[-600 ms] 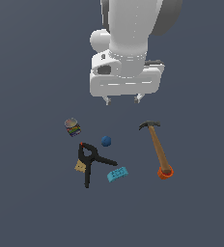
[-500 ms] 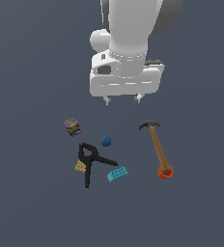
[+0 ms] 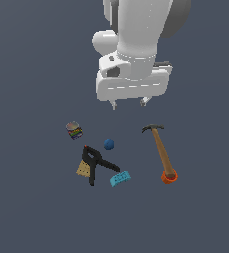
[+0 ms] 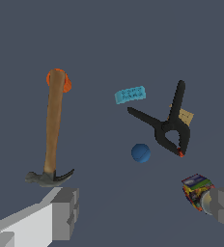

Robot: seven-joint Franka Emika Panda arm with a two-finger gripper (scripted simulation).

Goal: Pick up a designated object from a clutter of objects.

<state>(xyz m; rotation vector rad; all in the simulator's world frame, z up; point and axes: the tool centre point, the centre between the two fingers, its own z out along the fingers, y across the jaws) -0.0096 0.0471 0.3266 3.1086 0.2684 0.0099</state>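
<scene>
Hovering above the clutter, the gripper (image 3: 129, 103) has its fingers (image 4: 61, 212) spread apart, holding nothing. Blue ball (image 3: 108, 144) rests on the tabletop (image 3: 32, 197) between can (image 3: 74, 130) and hammer (image 3: 160, 150), just beside the black clamp (image 3: 94, 163).

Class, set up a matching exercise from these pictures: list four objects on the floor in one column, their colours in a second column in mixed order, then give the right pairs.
Objects:
1. ball
2. clamp
3. block
4. cup under hammer handle end

Colours:
A. black
B. orange
C. dark blue
D. light blue

Pairs: 1-C, 2-A, 3-D, 4-B
</scene>
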